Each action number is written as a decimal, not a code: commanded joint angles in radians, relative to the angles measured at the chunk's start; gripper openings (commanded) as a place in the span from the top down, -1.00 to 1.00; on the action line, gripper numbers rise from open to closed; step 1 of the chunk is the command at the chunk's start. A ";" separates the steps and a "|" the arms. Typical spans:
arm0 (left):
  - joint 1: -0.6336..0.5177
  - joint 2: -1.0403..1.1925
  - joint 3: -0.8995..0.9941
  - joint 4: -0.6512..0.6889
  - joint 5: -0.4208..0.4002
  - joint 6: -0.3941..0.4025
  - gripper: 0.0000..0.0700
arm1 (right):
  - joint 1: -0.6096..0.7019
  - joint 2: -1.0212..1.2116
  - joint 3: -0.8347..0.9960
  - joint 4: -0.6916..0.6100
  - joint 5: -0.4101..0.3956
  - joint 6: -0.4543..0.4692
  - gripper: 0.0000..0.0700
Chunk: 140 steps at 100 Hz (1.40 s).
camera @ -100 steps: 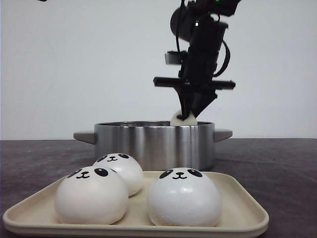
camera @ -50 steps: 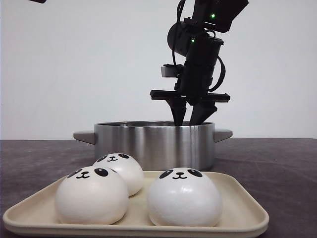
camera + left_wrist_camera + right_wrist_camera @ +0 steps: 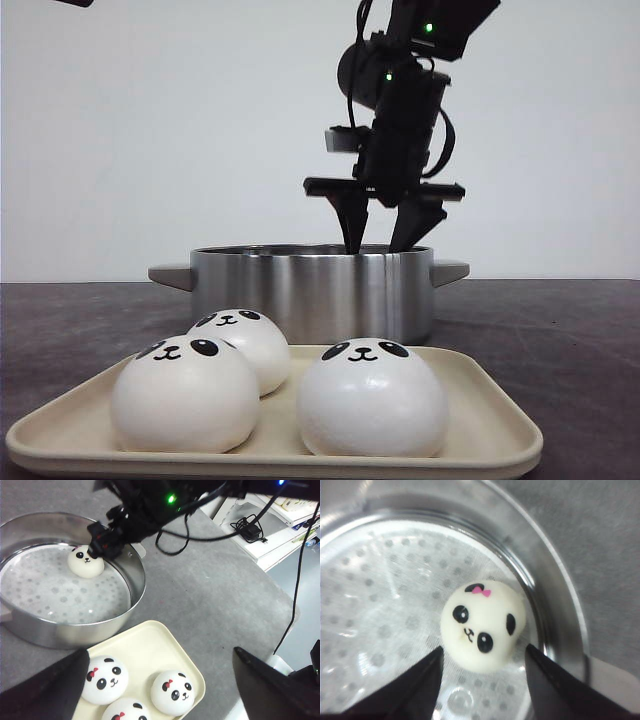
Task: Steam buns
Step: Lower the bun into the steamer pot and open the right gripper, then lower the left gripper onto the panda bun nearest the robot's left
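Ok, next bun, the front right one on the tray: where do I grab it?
Come straight down on the front right bun and close across its widest part, low on the dome. Its right side faces bare tray; the other buns sit left, apart from it.

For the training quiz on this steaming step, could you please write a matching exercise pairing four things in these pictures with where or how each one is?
Things:
1. bun with a pink bow
2. tray
3. right gripper
4. pot

Place or state:
A. holds three buns
B. open, fingertips below the pot's rim
C. lies on the perforated steamer plate
D. stands on the table behind the tray

Pairs: 1-C, 2-A, 3-B, 4-D
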<state>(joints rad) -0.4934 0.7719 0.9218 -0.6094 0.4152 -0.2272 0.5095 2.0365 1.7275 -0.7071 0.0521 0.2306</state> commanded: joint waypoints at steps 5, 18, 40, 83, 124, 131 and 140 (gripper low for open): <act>-0.006 0.016 0.016 -0.006 -0.005 0.000 -0.59 | 0.015 -0.124 0.055 -0.011 -0.002 -0.011 0.51; -0.006 0.062 0.016 -0.037 -0.015 -0.028 -0.59 | 0.058 -0.299 0.055 -0.040 0.000 -0.026 0.99; -0.045 0.220 0.016 -0.101 -0.027 -0.073 -1.00 | 0.205 -0.609 0.055 -0.140 0.087 -0.057 0.99; -0.190 0.543 0.016 0.000 -0.181 -0.077 -1.00 | 0.443 -0.961 0.055 -0.152 0.333 -0.047 0.99; -0.208 0.775 0.016 0.129 -0.259 -0.143 -1.00 | 0.444 -1.001 0.055 -0.184 0.349 -0.027 0.99; -0.208 0.795 0.016 0.140 -0.260 -0.145 -1.00 | 0.444 -0.998 0.055 -0.193 0.349 -0.022 0.99; -0.208 0.813 0.016 0.158 -0.266 -0.145 -0.84 | 0.444 -0.998 0.055 -0.201 0.349 -0.008 0.99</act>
<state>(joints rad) -0.6918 1.5593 0.9218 -0.4671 0.1570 -0.3611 0.9424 1.0294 1.7657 -0.9104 0.3981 0.1963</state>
